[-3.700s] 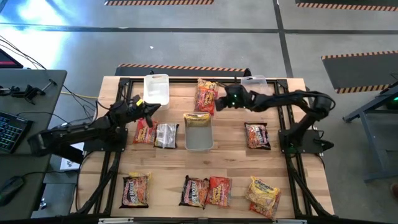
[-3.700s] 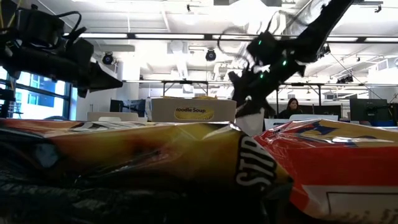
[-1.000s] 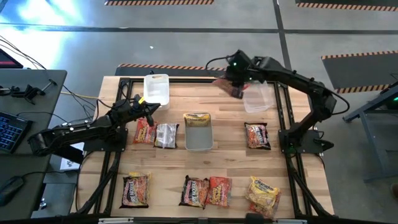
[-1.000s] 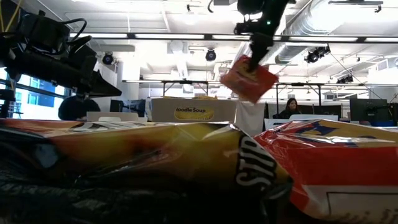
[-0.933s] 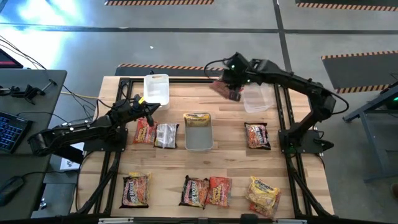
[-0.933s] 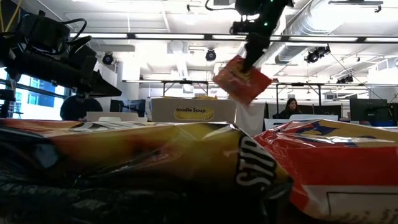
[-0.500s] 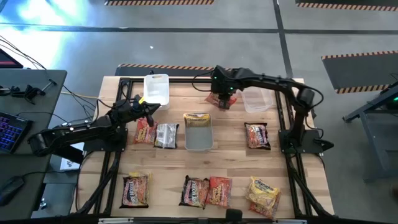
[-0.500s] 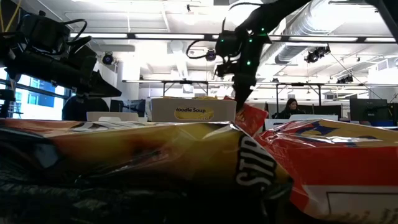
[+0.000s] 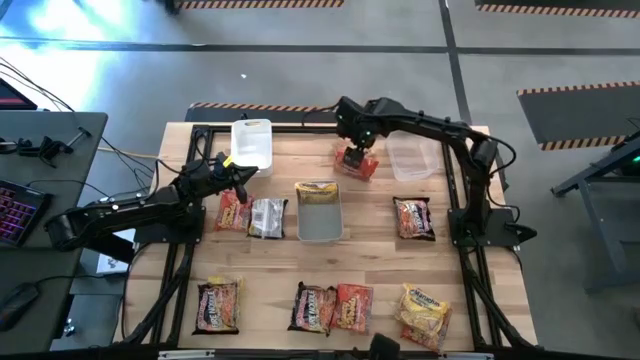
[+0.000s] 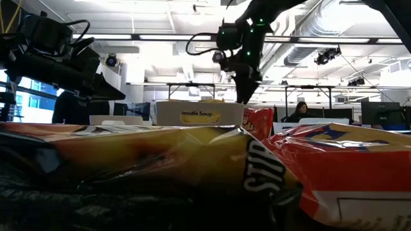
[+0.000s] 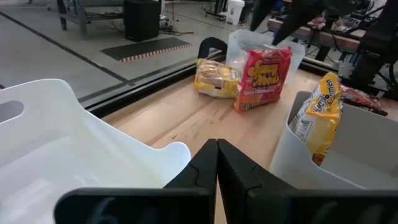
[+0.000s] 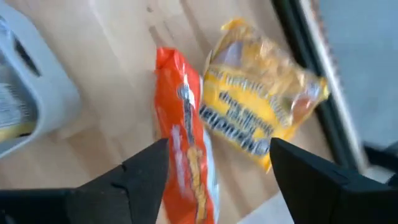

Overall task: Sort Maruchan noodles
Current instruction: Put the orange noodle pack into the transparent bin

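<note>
The right gripper (image 9: 356, 140) hangs with fingers spread, holding nothing; directly below it a red-orange packet (image 9: 359, 161) stands on edge beside a yellow packet (image 12: 264, 127). The left gripper (image 9: 243, 172) is closed and empty. Only one yellow noodle pack (image 9: 317, 190) sits in the grey bin (image 9: 319, 227); most packets are unsorted. In the low view near packets hide the table.

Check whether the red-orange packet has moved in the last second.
Yes. The red-orange packet came down from mid-air near the clear bin, leftward, to the table beneath the right claw.
</note>
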